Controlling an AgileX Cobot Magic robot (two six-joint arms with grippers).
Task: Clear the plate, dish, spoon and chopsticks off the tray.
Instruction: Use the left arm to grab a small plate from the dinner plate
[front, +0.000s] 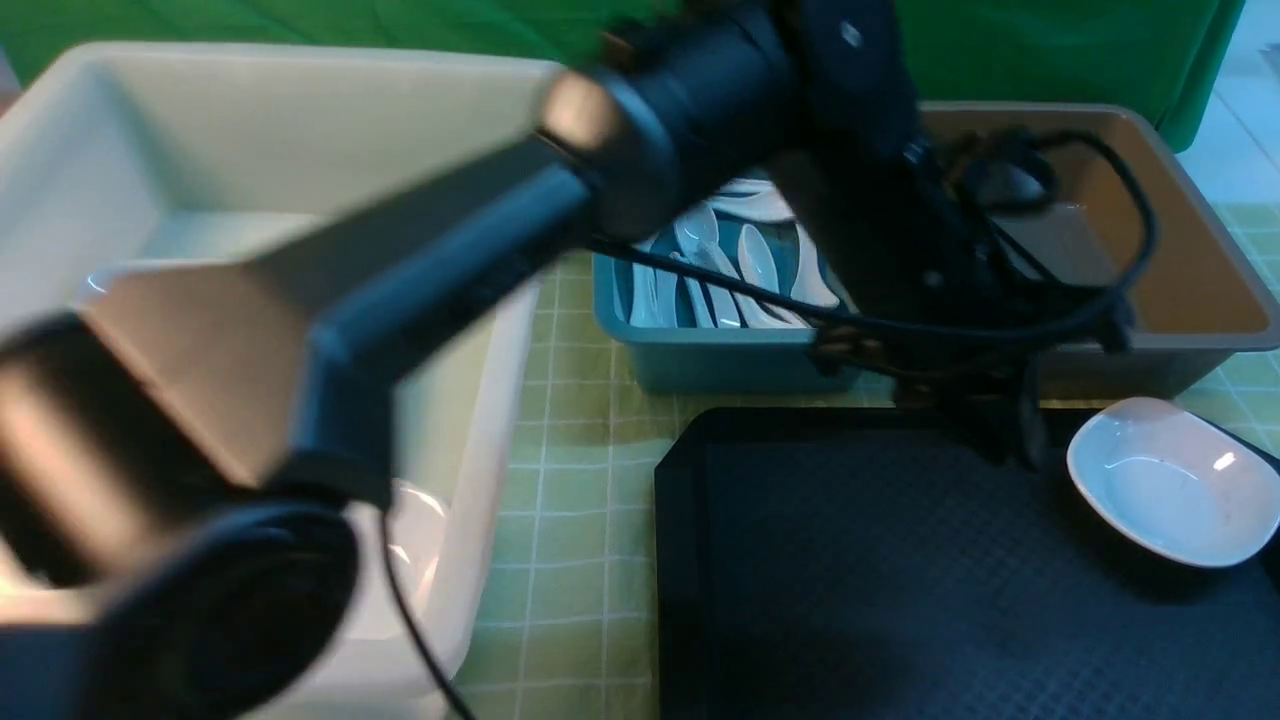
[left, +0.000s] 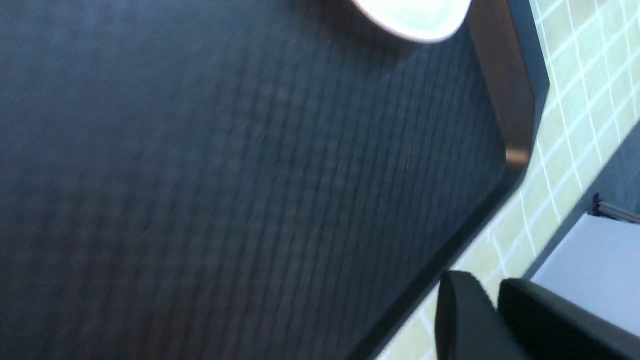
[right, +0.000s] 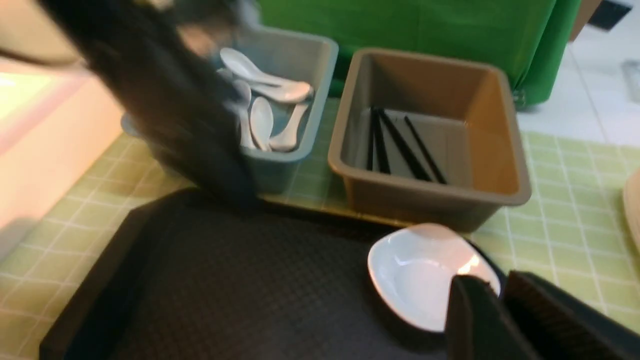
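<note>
One piece is all I can see left on the tray (front: 850, 580): the small white dish (front: 1170, 480), sitting at its far right corner, while the rest of the black surface in view is bare. Beyond the tray's far edge, the teal bin (front: 720, 365) holds a heap of white spoons (front: 740, 270), and the brown bin (front: 1200, 330) beside it has the black chopsticks (right: 400, 145) lying on its floor. The plate is not on the tray. A glossy white shape (front: 415, 540) inside the big white bin (front: 480, 400) off the tray's left edge may be it, though I can't be sure. By my reckoning the job is nearly done, with only the dish to go. The left gripper (left: 495, 287) hangs over the tray with its jaws narrow and nothing between them. The right gripper (right: 500, 295), high above the table, is likewise pinched close and empty.
</note>
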